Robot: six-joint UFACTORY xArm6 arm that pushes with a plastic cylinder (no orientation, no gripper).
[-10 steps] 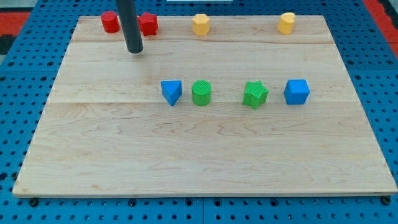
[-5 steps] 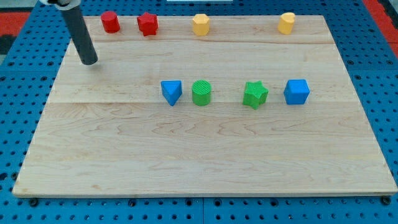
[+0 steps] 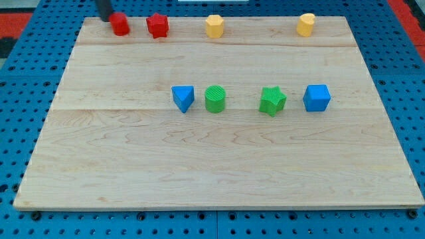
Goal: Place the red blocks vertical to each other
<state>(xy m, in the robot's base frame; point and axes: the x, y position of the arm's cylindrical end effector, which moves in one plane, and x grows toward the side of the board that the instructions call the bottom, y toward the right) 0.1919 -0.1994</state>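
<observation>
Pushing the red cylinder (image 3: 119, 24) rightward should bring it close beside the red star (image 3: 157, 25); the push must be slow and centred so it doesn't slip sideways. Both reds sit side by side at the counter (image 3: 219, 166) top edge. My tip (image 3: 106, 18) is just beside the cylinder's upper left, rod mostly out of frame; no end effector, nothing grasped.

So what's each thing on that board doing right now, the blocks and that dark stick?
My tip: at the view's top left, right beside the red cylinder.
Red cylinder: upright, top edge.
Red star: flat, apart from the cylinder.
Yellow blocks: untouched, top edge.
Blue and green blocks: in a row mid-board.
</observation>
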